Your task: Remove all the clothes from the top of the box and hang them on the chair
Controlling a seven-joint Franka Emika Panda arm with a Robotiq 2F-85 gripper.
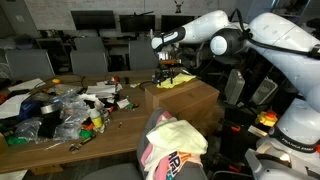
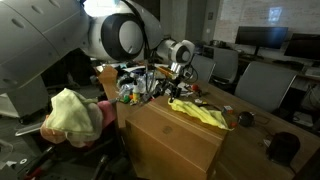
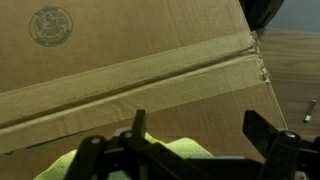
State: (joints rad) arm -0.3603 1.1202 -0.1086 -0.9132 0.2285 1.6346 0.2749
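Observation:
A yellow garment (image 1: 176, 82) (image 2: 201, 112) lies crumpled on top of the brown cardboard box (image 1: 190, 102) (image 2: 165, 140). My gripper (image 1: 168, 68) (image 2: 180, 84) hangs open just above that garment, with nothing between its fingers. In the wrist view the gripper (image 3: 200, 130) frames the box top (image 3: 130, 60) and its tape seam, and the yellow garment (image 3: 150, 155) shows at the bottom edge. Other clothes, pale yellow (image 1: 182, 136) (image 2: 72, 110) and pink (image 1: 150, 150), are draped over the grey chair (image 1: 158, 121) in front of the box.
A wooden table (image 1: 60, 145) beside the box carries plastic bags and assorted clutter (image 1: 70, 105) (image 2: 140, 82). Dark office chairs (image 1: 90, 55) (image 2: 265, 85) and monitors stand behind. A small dark object (image 2: 245, 118) lies on the table beside the box.

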